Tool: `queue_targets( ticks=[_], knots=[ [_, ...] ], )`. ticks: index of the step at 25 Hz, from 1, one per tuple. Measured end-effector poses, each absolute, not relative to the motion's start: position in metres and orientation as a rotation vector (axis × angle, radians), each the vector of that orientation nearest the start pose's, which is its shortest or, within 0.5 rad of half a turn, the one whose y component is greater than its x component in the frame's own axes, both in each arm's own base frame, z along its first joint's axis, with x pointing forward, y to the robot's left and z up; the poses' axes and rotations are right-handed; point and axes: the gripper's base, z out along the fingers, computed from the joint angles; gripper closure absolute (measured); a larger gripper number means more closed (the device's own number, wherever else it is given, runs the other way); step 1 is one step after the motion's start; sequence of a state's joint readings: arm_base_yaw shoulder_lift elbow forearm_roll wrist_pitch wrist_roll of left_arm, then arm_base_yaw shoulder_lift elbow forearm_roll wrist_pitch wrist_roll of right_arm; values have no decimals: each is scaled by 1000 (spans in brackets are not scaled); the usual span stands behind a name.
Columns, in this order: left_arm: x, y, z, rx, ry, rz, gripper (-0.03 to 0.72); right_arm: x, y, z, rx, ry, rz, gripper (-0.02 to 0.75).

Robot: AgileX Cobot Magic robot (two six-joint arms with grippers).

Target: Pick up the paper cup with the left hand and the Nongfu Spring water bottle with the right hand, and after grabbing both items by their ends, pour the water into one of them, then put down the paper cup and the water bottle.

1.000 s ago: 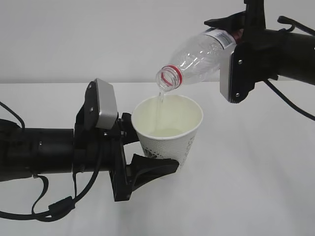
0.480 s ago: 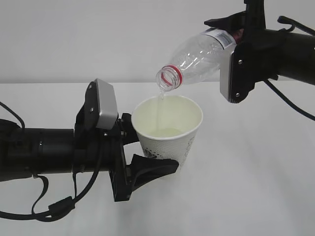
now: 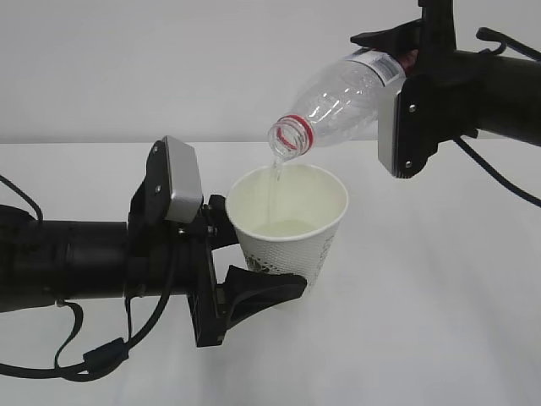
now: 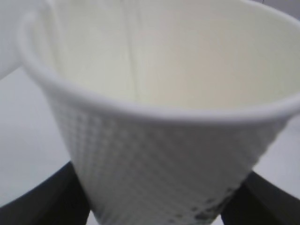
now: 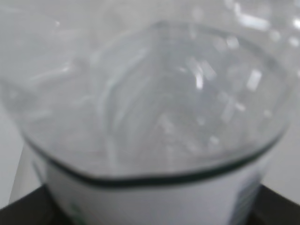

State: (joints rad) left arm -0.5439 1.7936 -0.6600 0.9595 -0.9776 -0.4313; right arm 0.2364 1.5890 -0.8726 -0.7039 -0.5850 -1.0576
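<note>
Exterior view: bright, even, diffuse illumination; the white bench (image 3: 439,338) and the pale wall behind it are near washed out, their junction faint across mid-frame. Shadows are soft and weak, one lying just beneath the paper cup (image 3: 289,227) at centre. Focus is acceptable; small specular highlights show on the Nongfu Spring water bottle (image 3: 338,97) at upper centre. Left wrist view: heavily blurred at close range, the cup rim (image 4: 154,110) smeared, dotted texture barely resolved, lower corners dark. Right wrist view: out of focus throughout, scattered glare streaks on clear plastic (image 5: 211,89), label edge (image 5: 140,199) soft, bottom corners dark.
</note>
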Motion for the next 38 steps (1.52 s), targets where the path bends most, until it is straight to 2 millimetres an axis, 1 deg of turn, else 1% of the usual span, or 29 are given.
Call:
queue_targets(
  ticks=[38],
  knots=[
    [231, -212, 161, 1184, 1514, -912, 141, 326, 112, 261, -1614, 761, -767, 262]
  ],
)
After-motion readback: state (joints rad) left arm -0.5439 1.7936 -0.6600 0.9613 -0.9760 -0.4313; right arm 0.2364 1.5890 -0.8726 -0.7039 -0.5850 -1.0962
